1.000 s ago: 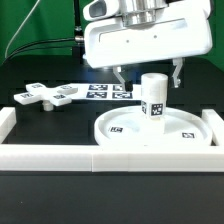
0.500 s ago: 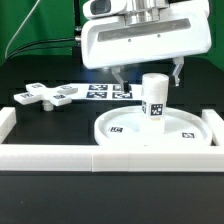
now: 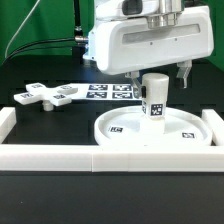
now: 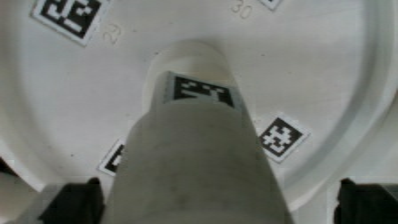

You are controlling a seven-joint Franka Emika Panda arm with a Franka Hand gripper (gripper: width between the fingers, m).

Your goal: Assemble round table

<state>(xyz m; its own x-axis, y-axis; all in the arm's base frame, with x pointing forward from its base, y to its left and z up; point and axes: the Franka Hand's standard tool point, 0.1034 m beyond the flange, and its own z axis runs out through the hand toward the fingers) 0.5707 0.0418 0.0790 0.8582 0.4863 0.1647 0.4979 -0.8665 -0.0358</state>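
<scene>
The short thick cylinder (image 3: 154, 100) stands upright in the middle of the large round rimmed disc (image 3: 118, 141), with a tag on its side. My gripper (image 3: 158, 76) hangs open right over the cylinder's top, one finger on each side of it, apart from it. In the wrist view the cylinder (image 4: 205, 150) rises between my fingertips (image 4: 71, 203), with the gripper (image 4: 217, 205) straddling it and the disc (image 4: 107, 90) with its tags below. The cross-shaped four-armed piece (image 3: 45, 96) lies flat at the exterior view's left.
The marker board (image 3: 108, 91) lies flat behind the disc. Long white border blocks run along the front (image 3: 60, 155) and the exterior view's left (image 3: 5, 120) and right (image 3: 214, 117). Cables hang at the back left.
My gripper has moved toward the exterior view's right. The parts have not moved.
</scene>
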